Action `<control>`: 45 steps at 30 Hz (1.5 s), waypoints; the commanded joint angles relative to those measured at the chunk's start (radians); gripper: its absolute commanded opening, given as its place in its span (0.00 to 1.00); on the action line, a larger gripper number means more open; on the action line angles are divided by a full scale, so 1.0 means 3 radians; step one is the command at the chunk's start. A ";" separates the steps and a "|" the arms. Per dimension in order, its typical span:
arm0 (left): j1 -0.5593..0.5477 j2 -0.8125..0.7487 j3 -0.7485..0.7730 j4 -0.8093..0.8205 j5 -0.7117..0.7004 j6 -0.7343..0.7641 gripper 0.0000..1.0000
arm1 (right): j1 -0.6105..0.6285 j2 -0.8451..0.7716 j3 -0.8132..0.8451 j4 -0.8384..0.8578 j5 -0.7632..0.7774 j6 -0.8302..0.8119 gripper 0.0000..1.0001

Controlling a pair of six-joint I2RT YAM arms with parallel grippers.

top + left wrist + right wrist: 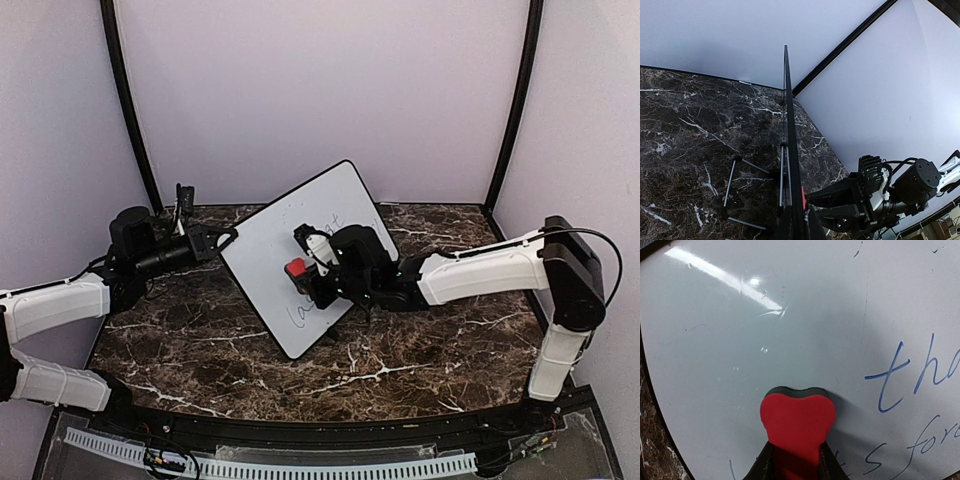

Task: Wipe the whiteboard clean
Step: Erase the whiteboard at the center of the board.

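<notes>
The whiteboard [262, 275] stood tilted on the dark, white-veined marble surface [400, 350], at mid-depth and slightly left of centre. The left wrist view showed it edge-on [788, 125], with a thin wire stand [735, 190] behind it. Blue handwriting [890, 380] covered its right and lower area in the right wrist view; the upper left area was blank.

A red heart-shaped eraser [297, 268] was pressed against the board face [790, 315]. The right gripper [308, 262] had its jaws clenched on the eraser [797, 420], with its arm reaching in low from the right side. The left gripper [225, 238] met the board's left corner, jaws clamped on the frame edge, with its arm extended from the left.

Pale walls [320, 80] enclosed the surface, with black posts [128, 100] in the rear corners.
</notes>
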 commanded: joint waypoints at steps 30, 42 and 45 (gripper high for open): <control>-0.0083 -0.0187 0.0053 0.0554 0.0419 -0.0084 0.00 | -0.0129 -0.0013 0.0032 0.0015 0.0092 -0.0176 0.24; -0.0083 -0.0218 0.0055 0.0518 0.0393 -0.0048 0.00 | -0.0309 0.0240 0.0579 -0.0167 0.0039 -0.0302 0.23; -0.0083 -0.0220 0.0055 0.0518 0.0400 -0.0050 0.00 | -0.0352 0.0158 0.0352 -0.0111 -0.0084 -0.0277 0.23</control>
